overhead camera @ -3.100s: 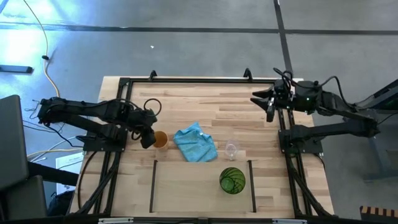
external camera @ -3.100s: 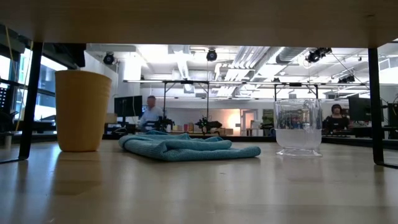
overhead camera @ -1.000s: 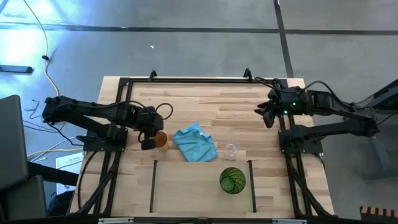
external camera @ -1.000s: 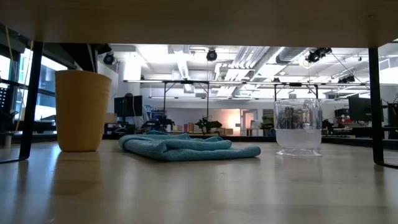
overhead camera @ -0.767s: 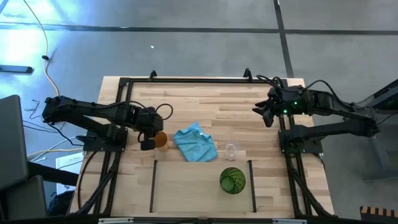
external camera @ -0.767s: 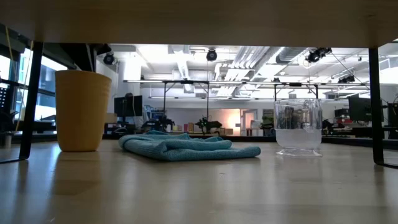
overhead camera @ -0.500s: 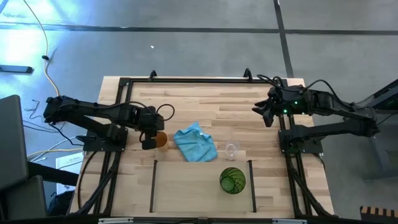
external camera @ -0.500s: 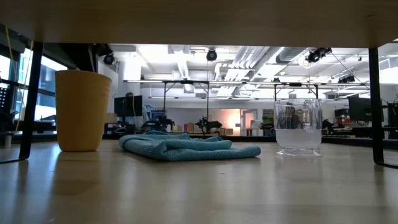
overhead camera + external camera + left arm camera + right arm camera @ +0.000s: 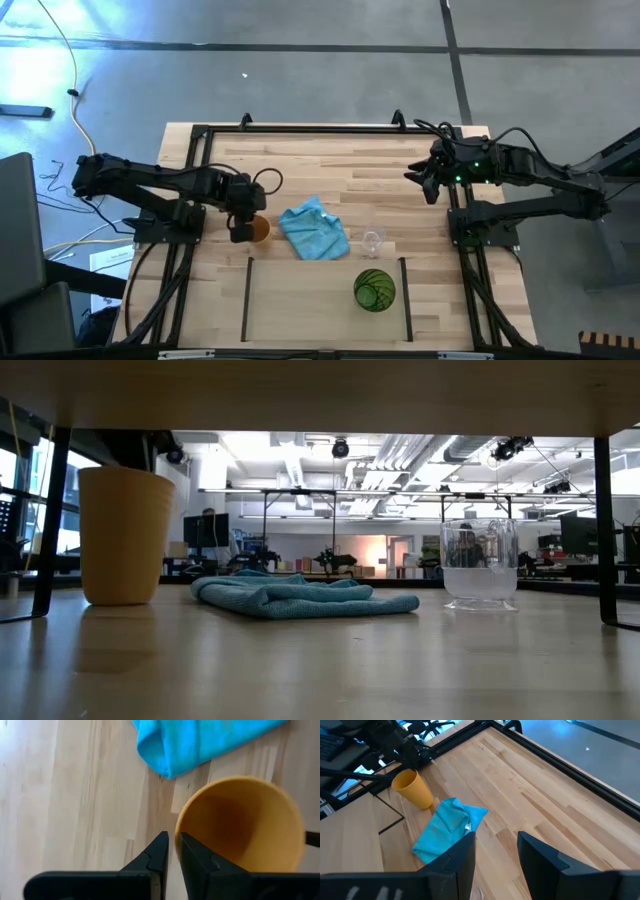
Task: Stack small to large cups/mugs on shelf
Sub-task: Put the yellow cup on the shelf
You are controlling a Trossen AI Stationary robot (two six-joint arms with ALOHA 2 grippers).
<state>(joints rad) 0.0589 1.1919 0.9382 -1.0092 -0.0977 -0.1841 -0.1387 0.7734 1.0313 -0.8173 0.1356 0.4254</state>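
The orange cup (image 9: 259,229) stands upright on the table's left part, left of the light-blue cloth (image 9: 315,232). My left gripper (image 9: 173,851) is at its left rim, shut on it. The small clear glass (image 9: 372,240) stands right of the cloth on its base. The green tumbler (image 9: 374,290) stands inside the shelf outline (image 9: 300,300), near its right line. My right gripper (image 9: 495,850) is open, hovering over the table's far right part (image 9: 420,180), away from all cups. My left gripper pinches the orange cup's wall at the rim (image 9: 178,832) on the cup's left side. One finger (image 9: 196,862) is inside the cup and the other (image 9: 159,852) outside. The fingers come from above, pointing down. Whether the base is off the table I cannot tell.
The black metal frame (image 9: 320,130) runs along the table's far edge and both sides. The cloth (image 9: 300,597) lies crumpled between the orange cup (image 9: 125,535) and the glass (image 9: 480,565). Bare wood fills the left part of the shelf outline.
In the low view the orange cup has shifted a little toward the table's left and looks slightly larger. My left gripper has stayed at its rim. The right arm has come down a little.
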